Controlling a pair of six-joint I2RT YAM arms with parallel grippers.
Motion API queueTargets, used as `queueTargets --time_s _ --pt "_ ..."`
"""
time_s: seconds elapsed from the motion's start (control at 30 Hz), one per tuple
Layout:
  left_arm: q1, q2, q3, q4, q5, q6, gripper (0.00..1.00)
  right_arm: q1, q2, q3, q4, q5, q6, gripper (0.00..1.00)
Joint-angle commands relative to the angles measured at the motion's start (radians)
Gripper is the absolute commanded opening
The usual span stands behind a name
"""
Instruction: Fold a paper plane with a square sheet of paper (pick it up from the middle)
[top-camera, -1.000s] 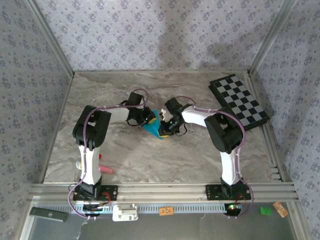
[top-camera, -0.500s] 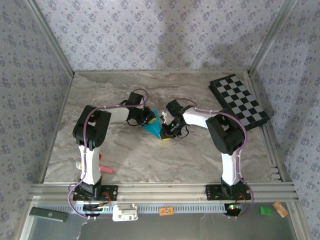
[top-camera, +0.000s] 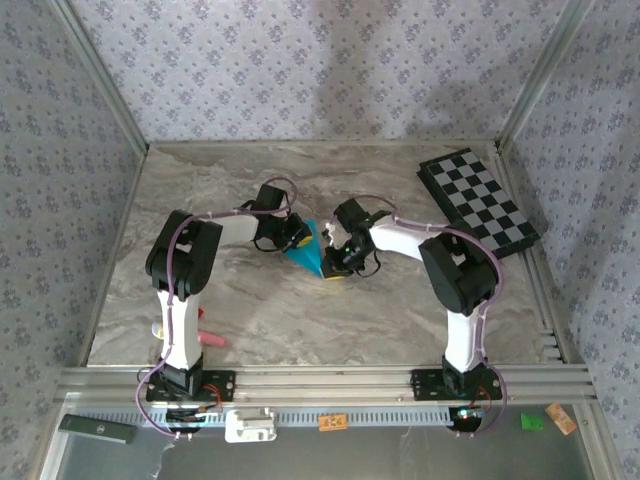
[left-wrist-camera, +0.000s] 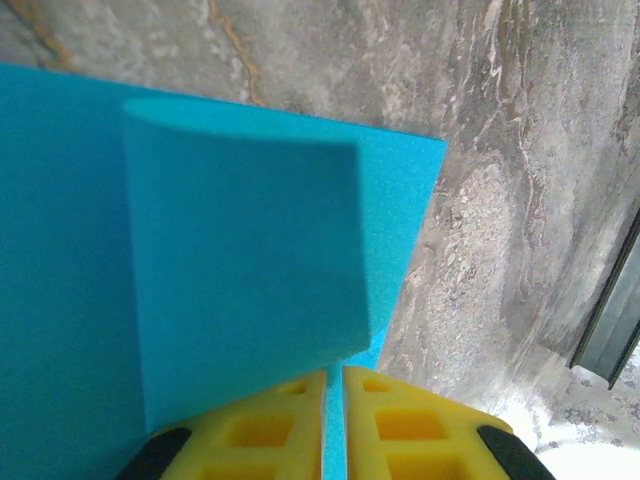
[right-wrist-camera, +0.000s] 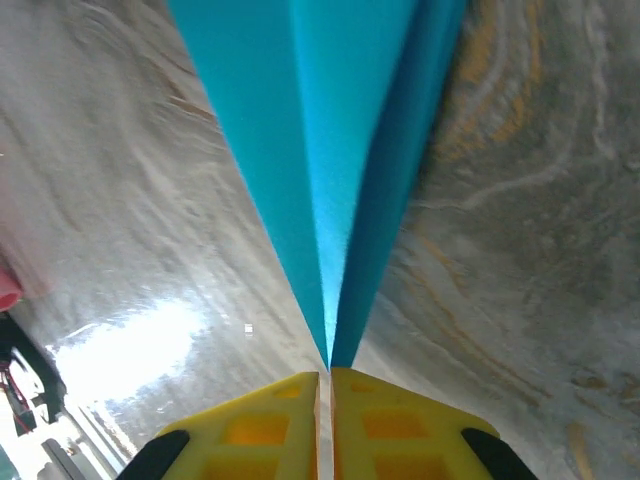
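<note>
Marble-pattern bench (top-camera: 400, 320), floral wallpaper walls (top-camera: 300, 70) on three sides. Both arms reach in to the bench centre and meet at the blue paper (top-camera: 310, 252).

- blue paper: mid-bench, between the two grippers, partly folded. From the top camera it reads as a small wedge, its narrow end toward the near edge.
- left gripper (top-camera: 297, 238): on the left, far side of the paper. Left wrist cam: yellow fingers (left-wrist-camera: 400, 420) nearly together, with a thin blue strip in the slit between them, so it's clamped on the paper's edge. A folded flap lies over the flat layer just ahead of the fingers, with bare bench beyond the paper's right edge.
- right gripper (top-camera: 333, 268): at the paper's near end. Right wrist cam: yellow fingers (right-wrist-camera: 250, 425) pressed close, and the paper tapers to a sharp point right at the seam between them, so it's pinching the tip. A crease runs up the middle of the taper, and the right side is in shadow.
- checkered board (top-camera: 480, 203): far right corner, well apart from the paper.
- small pink object (top-camera: 212, 340): on the bench beside the left arm's base column.
</note>
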Motion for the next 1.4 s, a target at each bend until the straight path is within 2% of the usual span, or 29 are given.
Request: queueTargets --time_s 0.0,0.33,0.73,1.1,1.37 --pt "0.005 0.087 -0.031 -0.124 -0.085 -0.007 0.14 0.011 -0.025 0.043 0.02 0.003 0.004 0.12" --pt "0.003 0.082 -0.032 -0.119 -0.069 -0.014 0.13 0.026 0.096 0.137 0.01 0.057 0.02 0.1" --pt "0.003 0.092 -0.027 -0.141 -0.087 -0.008 0.14 0.015 0.131 0.051 0.001 0.075 0.015 0.08" --pt "0.011 0.121 -0.025 -0.178 -0.125 -0.003 0.12 0.001 0.003 -0.188 0.033 -0.01 -0.021 0.07" --pt "0.0 0.11 -0.018 -0.155 -0.095 -0.011 0.12 -0.025 -0.15 -0.172 0.103 0.025 0.001 0.08"
